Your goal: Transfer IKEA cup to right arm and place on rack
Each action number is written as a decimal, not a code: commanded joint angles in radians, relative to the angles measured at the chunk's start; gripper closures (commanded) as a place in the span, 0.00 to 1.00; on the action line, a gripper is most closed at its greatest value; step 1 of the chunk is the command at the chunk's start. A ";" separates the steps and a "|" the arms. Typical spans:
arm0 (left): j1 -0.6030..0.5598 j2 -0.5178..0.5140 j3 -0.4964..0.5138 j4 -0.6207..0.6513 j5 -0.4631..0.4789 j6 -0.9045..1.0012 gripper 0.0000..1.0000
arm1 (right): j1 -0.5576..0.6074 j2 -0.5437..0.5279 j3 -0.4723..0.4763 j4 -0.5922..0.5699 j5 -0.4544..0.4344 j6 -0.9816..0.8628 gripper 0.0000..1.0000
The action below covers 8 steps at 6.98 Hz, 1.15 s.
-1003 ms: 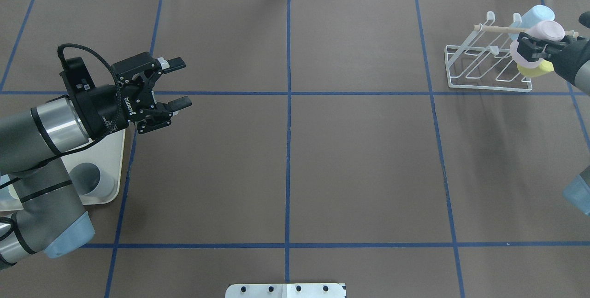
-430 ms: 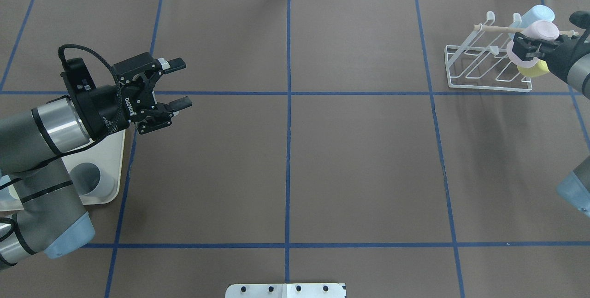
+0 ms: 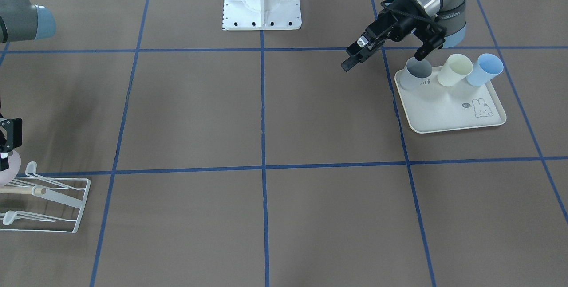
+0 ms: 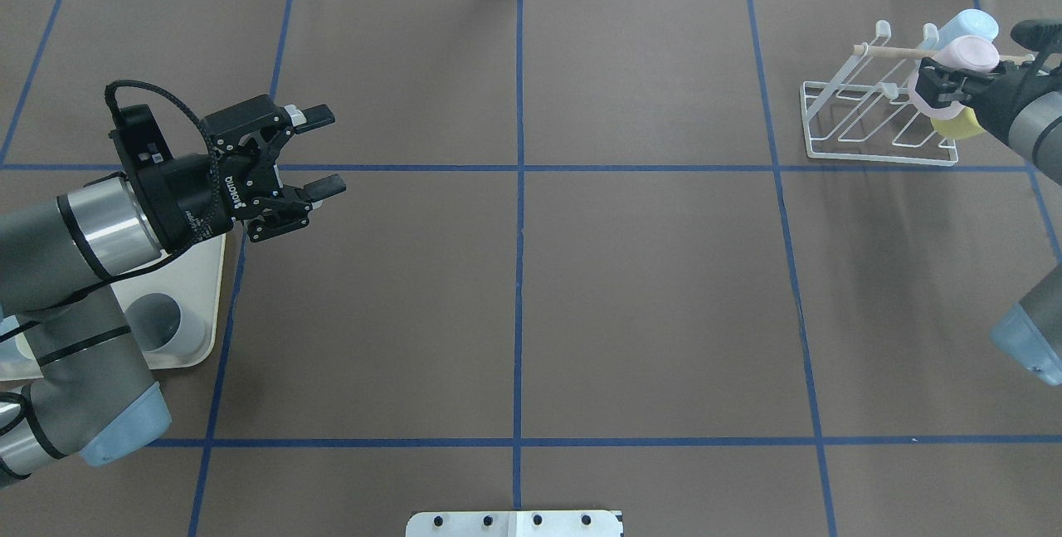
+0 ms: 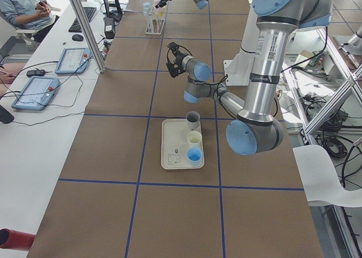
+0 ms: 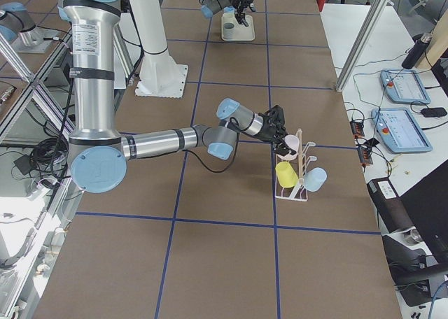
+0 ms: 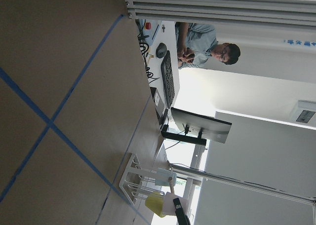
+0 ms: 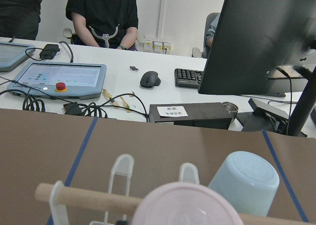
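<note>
My right gripper (image 4: 944, 85) is shut on the IKEA cup, a pink cup (image 4: 972, 54), and holds it tilted over the right end of the white wire rack (image 4: 863, 129), above the wooden dowel (image 4: 900, 51). The right wrist view shows the pink cup (image 8: 187, 205) low in the frame, against the dowel (image 8: 84, 198). From the right side, the gripper (image 6: 280, 133) grips the cup (image 6: 292, 145) above the rack (image 6: 297, 193). My left gripper (image 4: 325, 149) hangs open and empty at the far left of the table, beside the tray.
A pale blue cup (image 4: 967, 25) and a yellow cup (image 4: 958, 126) hang on the rack. The cream rabbit tray (image 3: 443, 116) holds a grey cup (image 3: 417, 74), a cream cup (image 3: 455, 69) and a blue cup (image 3: 486, 68). People sit at desks beyond the table's far edge.
My right gripper has carried the pink cup a little leftward and further back over the rack, closer to the dowel. The left arm has not moved.
</note>
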 commanded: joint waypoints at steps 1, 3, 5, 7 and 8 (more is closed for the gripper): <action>0.000 0.002 0.000 0.000 0.000 0.000 0.00 | -0.030 0.006 -0.008 0.000 -0.009 0.001 1.00; -0.002 0.003 0.006 0.002 -0.002 0.002 0.00 | -0.045 0.006 -0.008 0.000 -0.007 -0.001 0.79; -0.003 0.009 0.009 0.002 -0.003 0.002 0.00 | -0.048 0.006 -0.008 0.003 -0.001 -0.004 0.00; -0.006 0.032 -0.001 0.006 -0.017 0.049 0.00 | -0.042 0.004 0.025 0.000 0.067 -0.019 0.00; -0.008 0.035 -0.012 0.041 -0.038 0.098 0.00 | -0.003 0.004 0.047 -0.010 0.150 -0.019 0.00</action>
